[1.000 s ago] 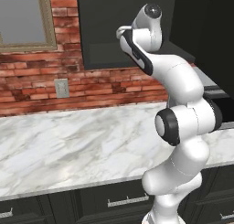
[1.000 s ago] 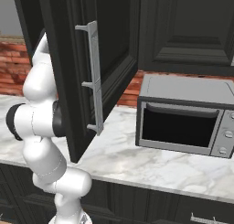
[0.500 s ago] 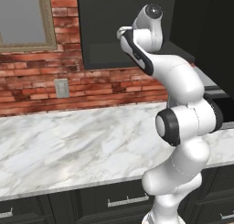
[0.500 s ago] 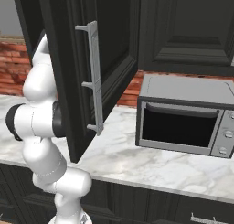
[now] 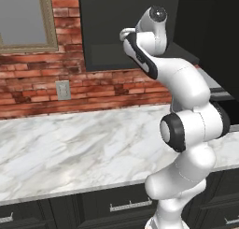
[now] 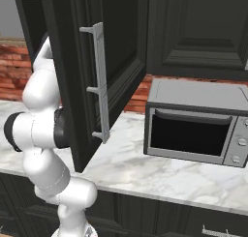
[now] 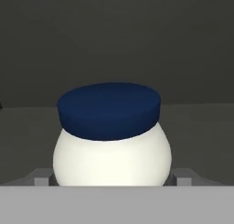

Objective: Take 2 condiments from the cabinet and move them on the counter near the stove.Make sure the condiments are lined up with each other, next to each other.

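A white jar with a dark blue lid, one of the condiments, stands on the shelf inside the dark cabinet. My gripper is shut on it, and the fingertips press its left and right sides low on the body. In the left base view the arm reaches up into the cabinet opening above the white marble counter. The stove is out of view.
The open cabinet door with its silver bar handle hangs right beside the arm. A grey microwave stands on the counter to the right. A brick wall with an outlet backs the counter.
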### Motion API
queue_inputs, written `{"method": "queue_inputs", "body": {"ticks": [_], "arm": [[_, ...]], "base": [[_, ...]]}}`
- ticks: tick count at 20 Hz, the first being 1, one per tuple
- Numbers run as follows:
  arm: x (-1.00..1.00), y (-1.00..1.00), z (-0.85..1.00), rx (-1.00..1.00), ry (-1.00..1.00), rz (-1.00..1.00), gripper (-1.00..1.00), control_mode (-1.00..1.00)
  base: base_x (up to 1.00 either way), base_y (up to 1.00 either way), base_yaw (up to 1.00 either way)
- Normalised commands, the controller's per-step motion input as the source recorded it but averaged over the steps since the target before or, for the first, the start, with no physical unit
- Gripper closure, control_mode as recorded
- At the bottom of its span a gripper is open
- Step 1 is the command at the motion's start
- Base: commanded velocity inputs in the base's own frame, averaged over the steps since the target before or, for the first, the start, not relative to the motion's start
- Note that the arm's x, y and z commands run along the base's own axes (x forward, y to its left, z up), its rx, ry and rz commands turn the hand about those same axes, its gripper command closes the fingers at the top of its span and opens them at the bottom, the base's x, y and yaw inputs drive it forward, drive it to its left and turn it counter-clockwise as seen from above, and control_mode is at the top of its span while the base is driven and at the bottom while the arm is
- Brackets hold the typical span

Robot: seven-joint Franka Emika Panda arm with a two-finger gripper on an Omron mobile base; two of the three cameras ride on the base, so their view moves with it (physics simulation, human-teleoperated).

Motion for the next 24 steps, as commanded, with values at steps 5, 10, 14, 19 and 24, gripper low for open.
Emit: {"method": "queue_inputs", "body": {"ticks": [5, 10, 14, 19, 24], "arm": [[-0.45, 0.0, -0.4, 0.0, -0.17, 0.0, 1.0, -1.0], [-0.71, 0.0, -0.05, 0.0, -0.16, 0.0, 1.0, -1.0], [-0.82, 0.0, 0.33, 0.0, -0.01, 0.01, 1.0, -1.0], [-0.88, 0.08, 0.38, 0.0, 0.01, 0.08, 1.0, -1.0], [-0.87, 0.12, 0.24, 0.0, 0.0, 0.08, 1.0, -1.0]], "base": [[0.0, 0.0, 0.0], [0.0, 0.0, 0.0], [0.0, 0.0, 0.0], [0.0, 0.0, 0.0], [0.0, 0.0, 0.0]]}}
